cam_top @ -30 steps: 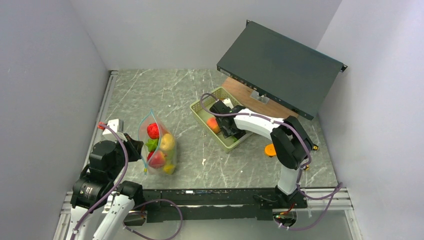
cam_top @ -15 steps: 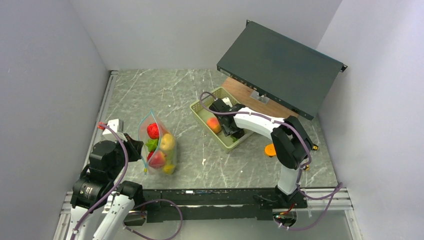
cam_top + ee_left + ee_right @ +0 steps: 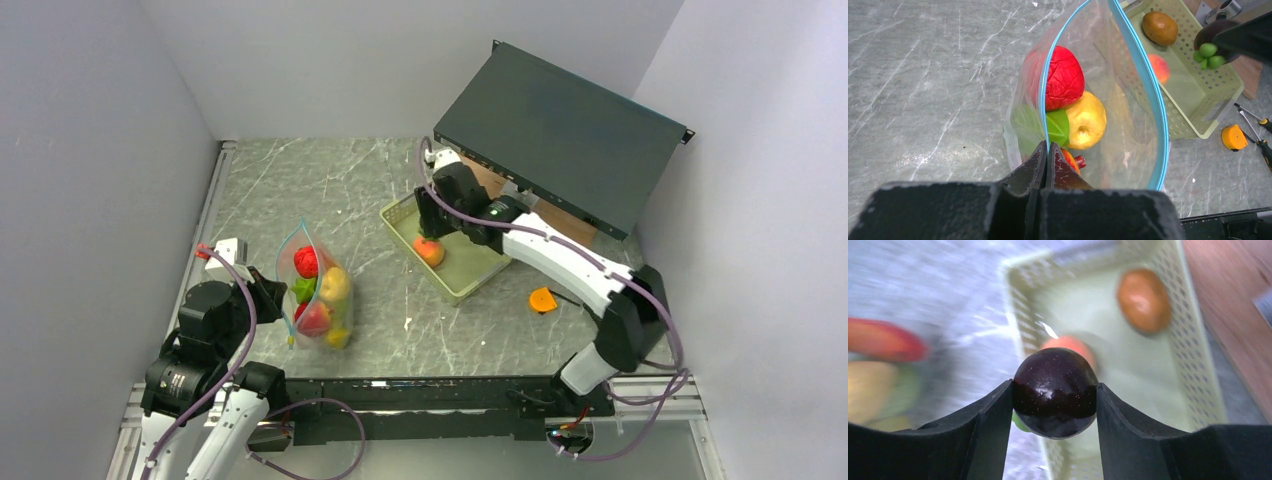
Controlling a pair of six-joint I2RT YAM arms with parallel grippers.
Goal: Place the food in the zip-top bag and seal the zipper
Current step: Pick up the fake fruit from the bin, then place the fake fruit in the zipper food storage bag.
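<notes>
The clear zip-top bag (image 3: pixel 316 292) stands at the left with its mouth open. My left gripper (image 3: pixel 1047 146) is shut on the near end of its teal zipper (image 3: pixel 1154 92). Inside lie red (image 3: pixel 1063 77), yellow (image 3: pixel 1087 120) and green (image 3: pixel 1058 128) food. My right gripper (image 3: pixel 1054 386) is shut on a dark purple round food (image 3: pixel 1055 390) with a green stem. It hangs above the pale green basket (image 3: pixel 470 287). In the basket lie a peach food (image 3: pixel 1070 346) and a brown one (image 3: pixel 1144 300).
A dark flat box (image 3: pixel 560 135) leans over the back right, above a wooden board (image 3: pixel 1238 315). A flat orange piece (image 3: pixel 541 299) and screwdrivers (image 3: pixel 1255 122) lie right of the basket. Walls close in on the left, back and right.
My right gripper closed on the dark purple food in the basket and has lifted it up and toward the back. The left gripper and bag have stayed still.
</notes>
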